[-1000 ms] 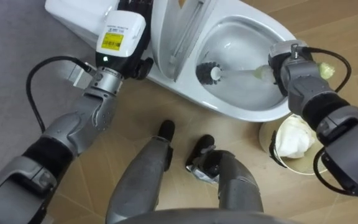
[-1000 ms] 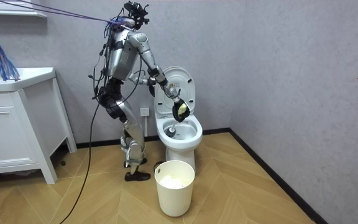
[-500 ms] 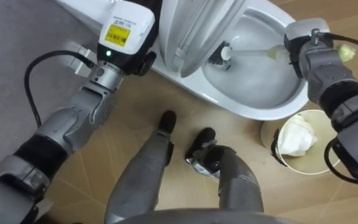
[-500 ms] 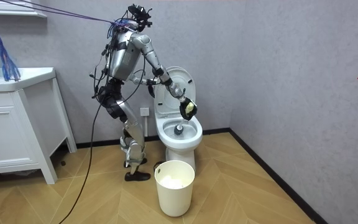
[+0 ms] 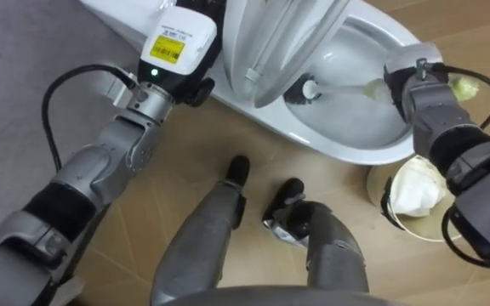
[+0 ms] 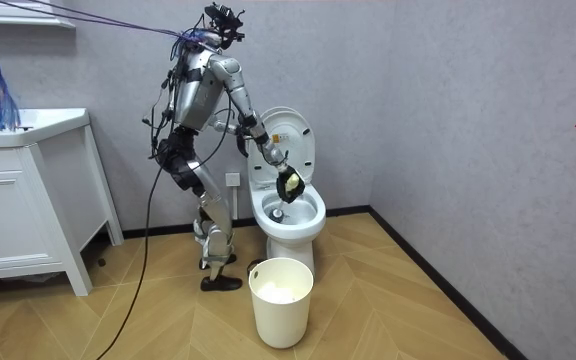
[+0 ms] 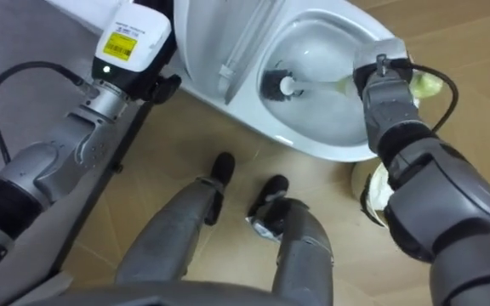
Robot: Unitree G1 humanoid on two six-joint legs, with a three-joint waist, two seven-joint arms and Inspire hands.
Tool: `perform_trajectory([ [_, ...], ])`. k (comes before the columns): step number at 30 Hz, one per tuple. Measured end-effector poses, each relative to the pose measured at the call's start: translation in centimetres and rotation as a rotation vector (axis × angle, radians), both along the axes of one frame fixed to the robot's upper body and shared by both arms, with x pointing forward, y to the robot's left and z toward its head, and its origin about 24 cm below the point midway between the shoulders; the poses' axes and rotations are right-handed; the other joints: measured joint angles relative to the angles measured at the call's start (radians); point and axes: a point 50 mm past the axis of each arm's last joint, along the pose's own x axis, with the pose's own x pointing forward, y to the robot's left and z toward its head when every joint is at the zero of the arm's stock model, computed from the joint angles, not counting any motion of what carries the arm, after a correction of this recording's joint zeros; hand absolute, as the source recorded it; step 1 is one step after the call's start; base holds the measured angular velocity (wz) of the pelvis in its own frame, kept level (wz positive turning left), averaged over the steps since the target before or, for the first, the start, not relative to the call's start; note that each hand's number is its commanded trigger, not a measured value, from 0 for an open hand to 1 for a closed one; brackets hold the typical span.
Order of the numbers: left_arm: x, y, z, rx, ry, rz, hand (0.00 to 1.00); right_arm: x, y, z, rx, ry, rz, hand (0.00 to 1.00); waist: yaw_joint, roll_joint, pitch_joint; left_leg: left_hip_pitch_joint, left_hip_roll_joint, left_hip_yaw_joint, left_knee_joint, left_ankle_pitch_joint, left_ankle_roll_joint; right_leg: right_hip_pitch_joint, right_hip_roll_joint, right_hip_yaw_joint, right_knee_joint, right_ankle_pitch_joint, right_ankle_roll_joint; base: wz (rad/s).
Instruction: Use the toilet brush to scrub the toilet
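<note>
Herringbone wood floor spreads beneath a white toilet in the left eye view, its seat tipped up. The right hand sits over the rim of the bowl, fingers wrapped round the pale green handle of a brush. From those fingers the clear shaft runs to their left, down into the bowl, and the dark bristle head lies well left of them under the edge of the raised seat; the handle's butt pokes out on the fingers' right. A bin holding a white bag stands outside the bowl, just nearer the robot than the fingers. The left hand, its white back bearing a yellow label, is up beside the seat, far to the left of the gripping fingers; whether it is open or closed cannot be told. In the room view the robot stands with knees bent on the room view's left of the toilet, before a grey wall; the brush head is in the bowl straight below the right fingers, the bin is on the floor lower again and nearer the camera, and a white cabinet stands well apart on the room view's left. The right eye view shows the bristles, white at their hub, low in the bowl left of the fingers.
</note>
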Motion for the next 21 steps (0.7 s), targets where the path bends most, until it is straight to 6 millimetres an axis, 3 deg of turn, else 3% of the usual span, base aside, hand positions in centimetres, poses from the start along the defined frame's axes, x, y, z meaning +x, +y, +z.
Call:
perform_trajectory([
  [2, -0.2, 0.0, -0.3, -0.004, 0.008, 0.009, 0.00, -0.2, -0.2, -0.2, 0.009, 0.019, -0.028, 1.00, 0.006, 0.013, -0.0082, -0.001, 0.001, -0.001, -0.003, -0.001, -0.002, 0.001, 0.006, 0.000, -0.008, 0.005, -0.003, -0.02],
  [4, -0.5, -0.2, -0.7, -0.016, 0.019, 0.024, 0.00, -0.7, -0.3, -0.6, 0.012, 0.031, -0.058, 1.00, 0.007, 0.038, -0.0221, -0.005, 0.003, -0.001, 0.002, -0.003, -0.005, 0.002, 0.007, -0.009, -0.012, 0.003, -0.005, 0.07],
  [7, -1.0, -0.2, -1.3, -0.022, 0.042, 0.038, 0.00, -1.9, -0.9, -1.7, 0.020, 0.059, -0.110, 1.00, 0.002, 0.068, -0.0332, 0.002, 0.006, 0.002, 0.008, -0.003, -0.005, 0.027, 0.010, -0.027, -0.029, 0.002, -0.004, 0.11],
  [14, -1.4, 0.7, -1.2, -0.048, 0.033, 0.075, 0.00, -4.4, -1.5, -3.8, 0.122, 0.097, -0.221, 1.00, -0.008, 0.088, -0.0363, 0.014, 0.022, 0.006, 0.015, -0.003, -0.005, 0.068, 0.019, -0.064, -0.060, -0.003, -0.003, 0.13],
  [16, -2.1, 2.0, -1.1, -0.070, 0.026, 0.125, 0.00, -5.0, -1.5, -4.2, 0.164, 0.090, -0.249, 1.00, -0.019, 0.093, -0.0364, 0.007, 0.025, 0.002, 0.018, -0.003, -0.005, 0.068, 0.024, -0.075, -0.068, -0.003, -0.004, 0.12],
  [21, -2.6, 3.8, -1.6, -0.073, 0.039, 0.221, 0.00, -6.9, -1.8, -5.3, 0.208, 0.106, -0.288, 1.00, -0.025, 0.110, -0.0463, -0.002, 0.038, 0.033, 0.029, -0.003, -0.004, 0.072, 0.033, -0.079, -0.077, -0.001, -0.007, 0.02],
])
